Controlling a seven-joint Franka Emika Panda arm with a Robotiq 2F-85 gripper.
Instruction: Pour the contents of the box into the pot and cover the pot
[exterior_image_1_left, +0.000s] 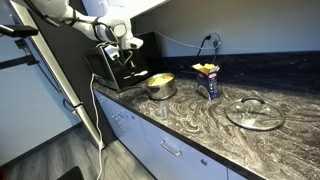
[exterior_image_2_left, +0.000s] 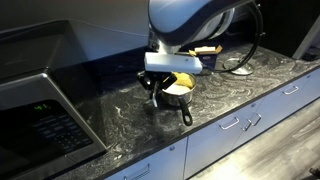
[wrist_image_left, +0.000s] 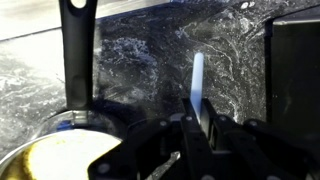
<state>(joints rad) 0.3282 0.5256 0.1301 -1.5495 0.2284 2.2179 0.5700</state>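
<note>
The steel pot (exterior_image_1_left: 160, 87) stands on the marbled counter with a yellow mass of contents (exterior_image_1_left: 160, 78) inside. It also shows in an exterior view (exterior_image_2_left: 178, 95), with its dark handle (exterior_image_2_left: 186, 115) pointing to the counter's front. The blue box (exterior_image_1_left: 208, 84) stands upright right of the pot, yellow at its top. My gripper (exterior_image_1_left: 125, 52) hangs left of and above the pot, away from the box. In the wrist view the fingers (wrist_image_left: 196, 112) are nearly closed and hold a thin pale item. The pot rim (wrist_image_left: 60, 128) and long handle (wrist_image_left: 76, 50) lie at the left.
The flat glass lid (exterior_image_1_left: 255, 113) with a metal rim lies on the counter right of the box. A dark microwave (exterior_image_1_left: 112, 66) stands behind the gripper, seen large in an exterior view (exterior_image_2_left: 45, 110). A wall socket with a cable (exterior_image_1_left: 212, 41) is behind the box.
</note>
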